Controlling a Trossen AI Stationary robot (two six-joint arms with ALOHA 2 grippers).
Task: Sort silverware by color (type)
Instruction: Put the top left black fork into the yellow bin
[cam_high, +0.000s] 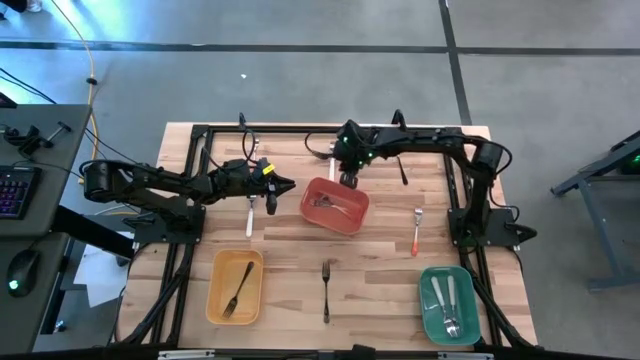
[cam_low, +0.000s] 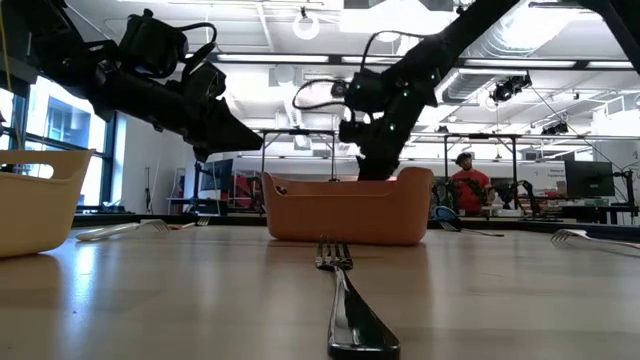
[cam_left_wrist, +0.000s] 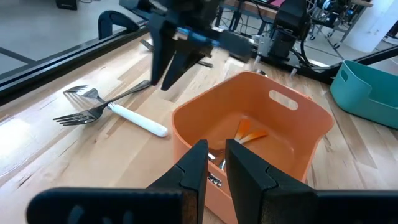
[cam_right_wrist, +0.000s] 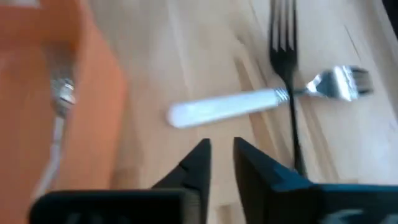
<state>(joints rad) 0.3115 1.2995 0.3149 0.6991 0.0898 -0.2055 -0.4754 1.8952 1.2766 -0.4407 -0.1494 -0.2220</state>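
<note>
A white-handled fork lies crossed by a dark fork on the table beside the red bin's far side; both also show in the left wrist view. My right gripper hovers over them, partly open and empty, and it also shows in the high view. My left gripper is level at the bin's left side, shut and empty, above two white-handled forks. A dark fork, a red-handled fork and another dark fork lie loose on the table.
The red bin holds an orange-handled utensil. The yellow bin at the near left holds a dark fork. The green bin at the near right holds silver utensils. A black frame rail runs along the far edge.
</note>
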